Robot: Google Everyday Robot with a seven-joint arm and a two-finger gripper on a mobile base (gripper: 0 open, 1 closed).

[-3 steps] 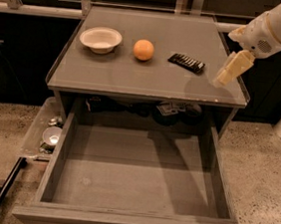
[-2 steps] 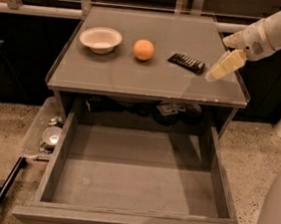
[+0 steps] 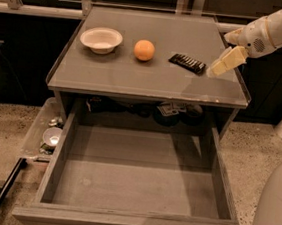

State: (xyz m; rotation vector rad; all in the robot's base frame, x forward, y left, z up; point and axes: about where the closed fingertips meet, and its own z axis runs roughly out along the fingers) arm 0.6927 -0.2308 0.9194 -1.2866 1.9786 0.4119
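My gripper (image 3: 217,70) hangs at the right side of the grey tabletop (image 3: 134,78), on a white arm coming in from the upper right. Its pale fingers point down and left, just right of a black snack bar (image 3: 187,63) that lies flat on the top. It holds nothing that I can see. An orange (image 3: 144,50) sits near the middle of the top, and a white bowl (image 3: 101,39) stands to its left. Below the top, a wide grey drawer (image 3: 139,177) is pulled out with nothing in it.
A clear bin (image 3: 46,135) with small metal items sits on the floor left of the drawer. Dark clutter fills the gap under the tabletop. A white robot part (image 3: 273,214) stands at the lower right. A black cable lies on the floor at left.
The gripper has moved left, closer to the black snack bar. The white robot part has come into view at the lower right.
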